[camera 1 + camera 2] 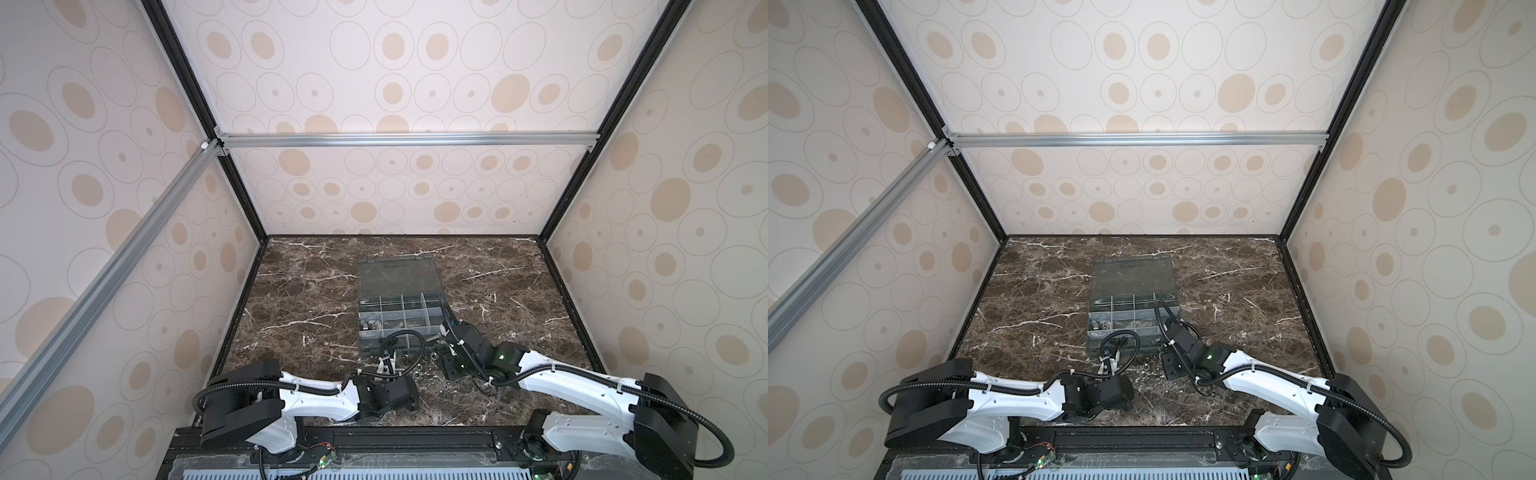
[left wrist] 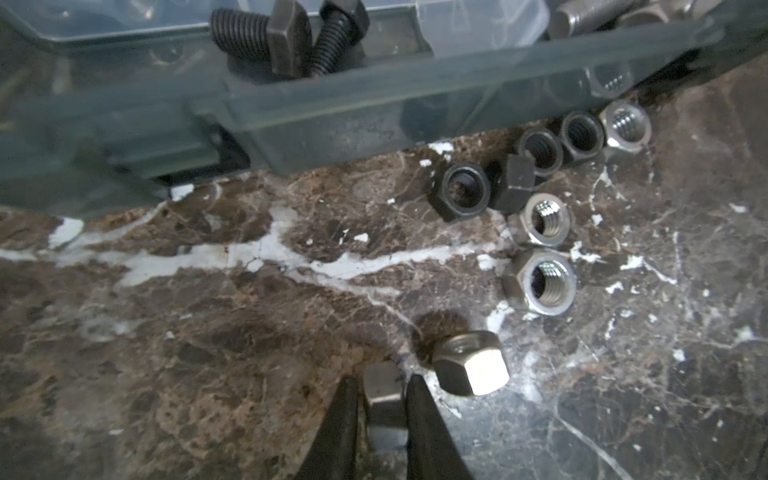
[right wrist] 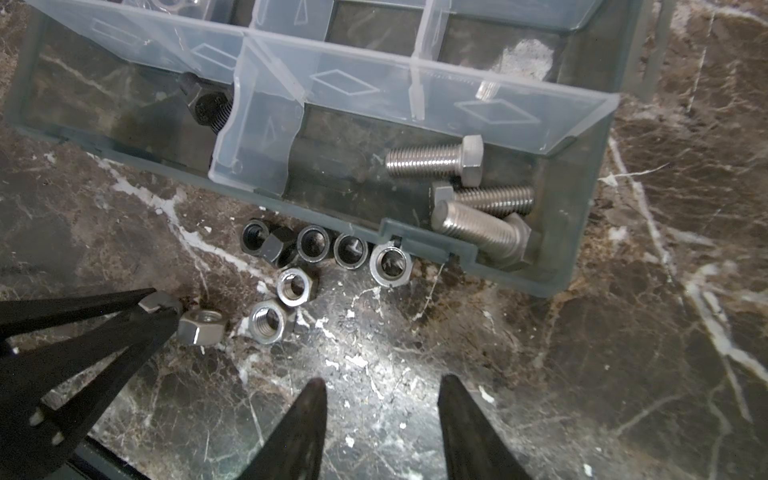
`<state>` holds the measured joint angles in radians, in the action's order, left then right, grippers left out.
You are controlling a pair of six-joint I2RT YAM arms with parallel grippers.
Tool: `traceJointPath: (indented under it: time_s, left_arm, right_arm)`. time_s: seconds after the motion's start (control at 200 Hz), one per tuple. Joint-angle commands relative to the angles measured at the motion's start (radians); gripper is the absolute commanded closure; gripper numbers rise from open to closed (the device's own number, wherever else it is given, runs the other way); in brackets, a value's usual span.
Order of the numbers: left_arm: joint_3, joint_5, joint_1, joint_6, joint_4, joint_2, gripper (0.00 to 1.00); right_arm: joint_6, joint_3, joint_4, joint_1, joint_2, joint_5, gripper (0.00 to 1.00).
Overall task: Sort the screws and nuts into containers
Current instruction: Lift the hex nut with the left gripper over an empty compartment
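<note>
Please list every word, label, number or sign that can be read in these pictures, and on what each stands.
No text can be read anywhere.
The dividers of the organizer box bear only embossed diamond and triangle outlines, no letters.
The silver screws and the nuts show no legible marks.
</note>
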<state>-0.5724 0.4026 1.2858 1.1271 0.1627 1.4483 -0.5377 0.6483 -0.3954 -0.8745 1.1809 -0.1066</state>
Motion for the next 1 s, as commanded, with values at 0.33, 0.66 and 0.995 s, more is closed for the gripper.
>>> traceJointPath:
  time_s: [0.33,0.66,0.995]
  left_arm:
    - [-0.036,0.012,-0.041,-0.057,0.002,-0.051,0.93]
    - [-0.116,0.105,-0.127,-0.210,0.120,-0.271,0.92]
    - [-0.191,0.015,-0.365,-0.450,0.037,-0.321,0.91]
  right_arm:
    - [-0.006,-0.004,-0.002,0.005,0.014,-0.019,0.52]
    - [-0.006,-0.004,0.006,0.007,0.013,-0.024,0.52]
    - [-0.001,0.008,-0.009,0.008,0.013,-0.032,0.52]
